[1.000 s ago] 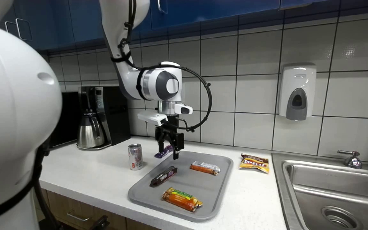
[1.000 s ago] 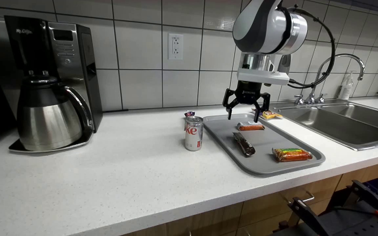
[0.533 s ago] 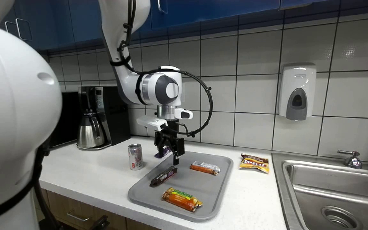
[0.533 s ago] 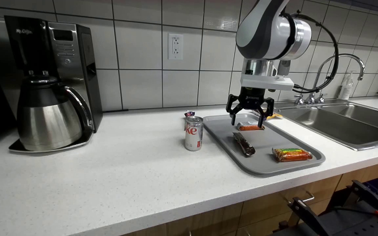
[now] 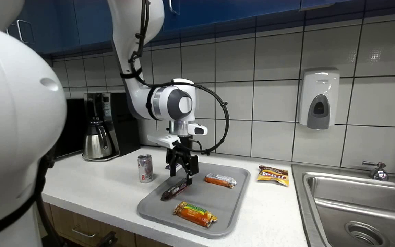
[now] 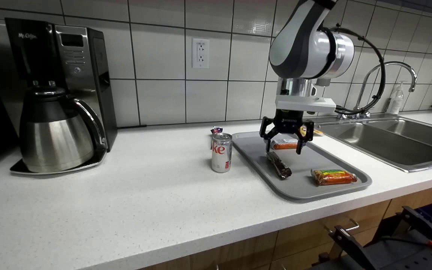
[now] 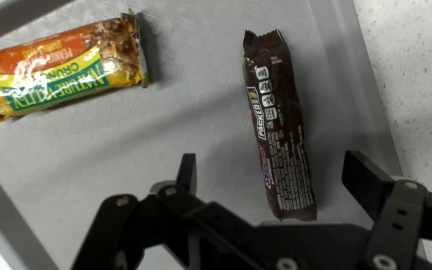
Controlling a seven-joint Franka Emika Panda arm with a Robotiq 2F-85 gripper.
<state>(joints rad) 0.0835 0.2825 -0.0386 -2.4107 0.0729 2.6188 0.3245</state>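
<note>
Black-and-steel coffee maker: by the far edge of the white speckled countertop.
Silver cylindrical drink can, red-lettered: upright, outside the left edge of the grey rectangular tray.
Purple-wrapped packet: on the countertop just off the tray's far left corner, partly hidden in both exterior views.
Slim dark brown wrapped bar: flat on the tray, near its left edge.
Black two-fingered gripper: above the tray, fingers spread wide; in the wrist view the brown bar's far end lies between them, a gap on each side.
Orange, yellow and green wrapped snack bar: near the tray's near edge.
White-and-orange wrapped bar: toward the tray's far right corner.
Yellow-and-brown bag: on the countertop, between the tray's right edge and the steel sink.
</note>
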